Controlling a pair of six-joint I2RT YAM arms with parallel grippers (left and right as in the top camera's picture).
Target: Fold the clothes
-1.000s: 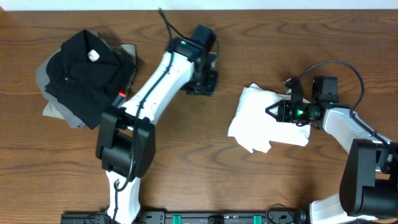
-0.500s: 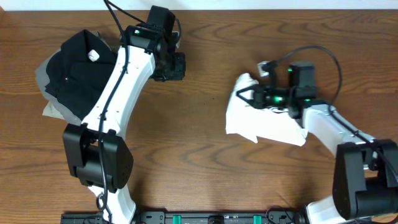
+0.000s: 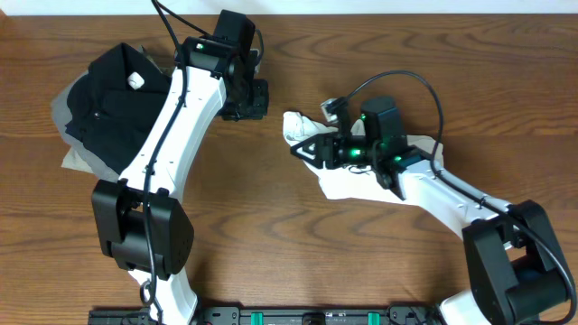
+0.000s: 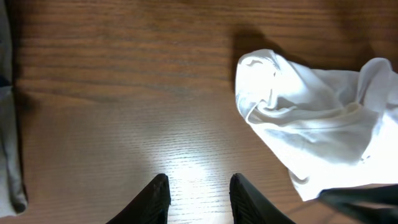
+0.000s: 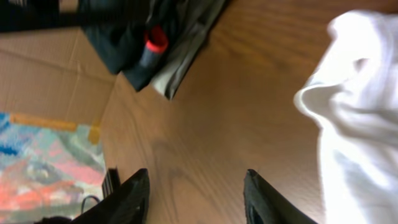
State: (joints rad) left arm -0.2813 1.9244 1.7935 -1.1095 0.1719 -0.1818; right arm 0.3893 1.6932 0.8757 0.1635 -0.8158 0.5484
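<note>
The clothes (image 3: 352, 183), a crumpled white T-shirt, lie bunched on the wooden table right of centre, with one lobe (image 3: 296, 125) pulled out to the left. My right gripper (image 3: 298, 149) hovers over that left end, pointing left. In the right wrist view it (image 5: 196, 183) is open over bare wood, the shirt (image 5: 360, 99) beside its right finger. My left gripper (image 3: 246, 106) hangs to the upper left of the shirt. It (image 4: 196, 190) is open and empty over wood, with the shirt (image 4: 311, 124) to the right. The shirt's print is hidden.
A black folded garment (image 3: 117, 99) with a white tag lies on a grey garment (image 3: 74, 158) at the table's left end. Both show in the right wrist view (image 5: 124, 31), beside a small red piece (image 5: 155, 40). Brown cardboard (image 5: 50, 74) lies beyond the table edge.
My right gripper slid left, dragging the shirt's end with it, then opened and let the cloth go. The left arm swung left a second ago and has since held still.
</note>
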